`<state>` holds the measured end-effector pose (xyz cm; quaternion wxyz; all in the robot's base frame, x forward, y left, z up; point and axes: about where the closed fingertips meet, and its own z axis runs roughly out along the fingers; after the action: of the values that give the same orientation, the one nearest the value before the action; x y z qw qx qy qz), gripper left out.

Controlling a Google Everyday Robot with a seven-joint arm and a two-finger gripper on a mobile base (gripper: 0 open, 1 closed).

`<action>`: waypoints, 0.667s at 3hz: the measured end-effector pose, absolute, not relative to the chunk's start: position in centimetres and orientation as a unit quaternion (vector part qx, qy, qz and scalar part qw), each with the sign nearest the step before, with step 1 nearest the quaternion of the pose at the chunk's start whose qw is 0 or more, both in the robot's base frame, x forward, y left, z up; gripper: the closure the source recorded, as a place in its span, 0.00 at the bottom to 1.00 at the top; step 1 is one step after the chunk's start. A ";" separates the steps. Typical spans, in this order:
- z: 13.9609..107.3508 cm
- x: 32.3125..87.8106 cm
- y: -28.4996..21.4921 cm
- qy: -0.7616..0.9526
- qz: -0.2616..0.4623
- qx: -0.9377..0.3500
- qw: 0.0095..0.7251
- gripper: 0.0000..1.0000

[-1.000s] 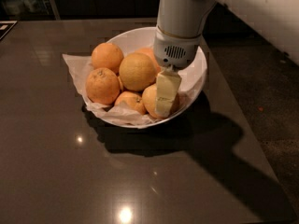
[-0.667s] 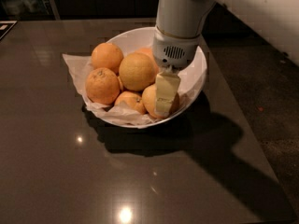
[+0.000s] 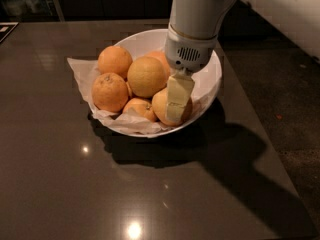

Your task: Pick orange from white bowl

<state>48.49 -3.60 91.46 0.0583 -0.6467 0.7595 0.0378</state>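
The white bowl [image 3: 212, 84] stands on the dark table, lined with crumpled white paper and holding several fruits. The orange [image 3: 146, 76], large, round and pale yellow-orange, sits at the front right of the pile. My gripper [image 3: 175, 111] reaches down into the bowl's front right, with its fingers on the orange. It lies over the orange and hides part of it. Two deeper orange speckled fruits [image 3: 109, 91] lie on the left side.
The white paper [image 3: 80, 69] sticks out over the bowl's left rim. My white arm [image 3: 200, 14] comes in from the upper right above the bowl. The dark glossy table [image 3: 100, 184] ends at its right edge near the floor [image 3: 290, 109].
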 end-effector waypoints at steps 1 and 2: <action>94.8 47.2 -4.6 0.753 0.044 -0.646 0.116 1.00; 97.7 45.9 -5.7 0.755 0.057 -0.631 0.168 1.00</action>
<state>45.91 -5.73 97.71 0.1679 -0.6308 0.7554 0.0574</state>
